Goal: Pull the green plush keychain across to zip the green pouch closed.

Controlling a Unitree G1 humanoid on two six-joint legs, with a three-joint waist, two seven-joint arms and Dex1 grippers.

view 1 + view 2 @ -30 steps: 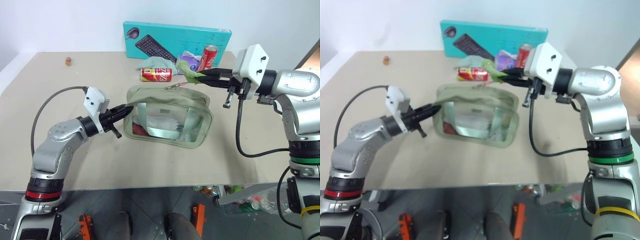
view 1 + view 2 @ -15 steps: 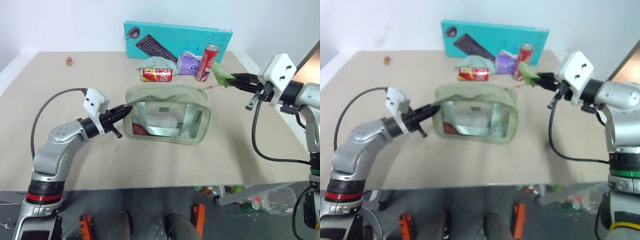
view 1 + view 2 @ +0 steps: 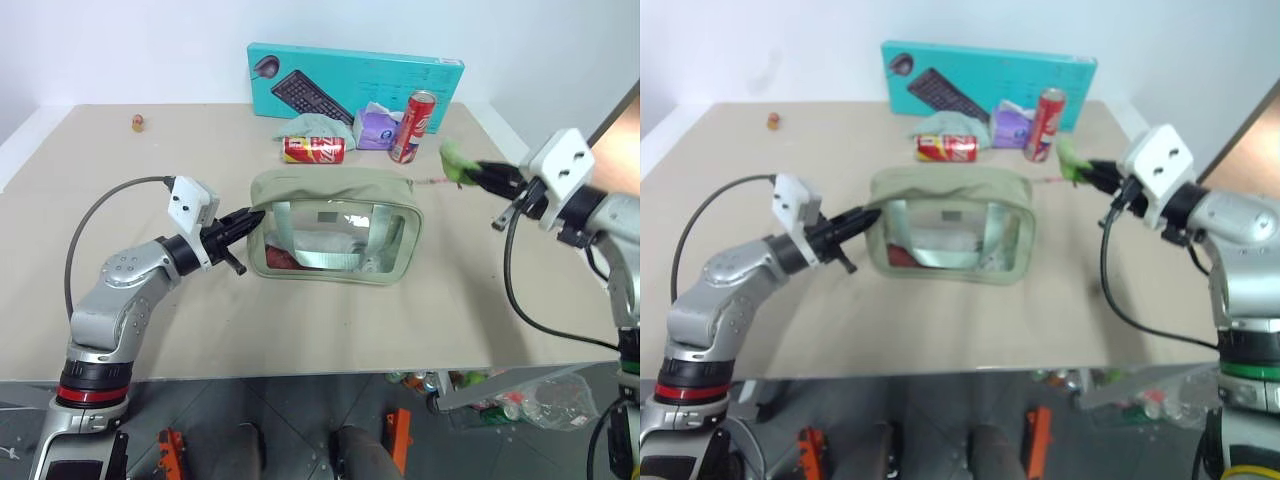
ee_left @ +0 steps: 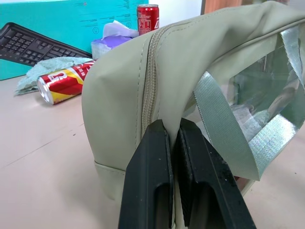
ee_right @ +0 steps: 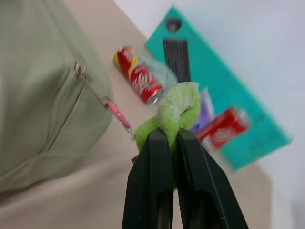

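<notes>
The green pouch (image 3: 335, 235) stands upright mid-table, its clear window and strap facing me, and the zipper along its top looks drawn closed to the right end. My left gripper (image 3: 250, 218) is shut on the pouch's left end seam (image 4: 151, 102). The green plush keychain (image 3: 458, 162) hangs in the air to the right of the pouch, joined to the zipper pull by a taut pink link (image 5: 117, 113). My right gripper (image 3: 476, 170) is shut on the plush (image 5: 177, 109).
Behind the pouch lie a red can on its side (image 3: 313, 149), a pale green rag (image 3: 312, 124), a purple tissue pack (image 3: 375, 128) and an upright red can (image 3: 418, 112). A teal keyboard box (image 3: 355, 82) stands against the wall. A small brown object (image 3: 137, 122) sits far left.
My right gripper has carried the plush keychain rightwards and down, from over the pouch's top to well past its right end, and the zipper has run closed. The left gripper held still.
</notes>
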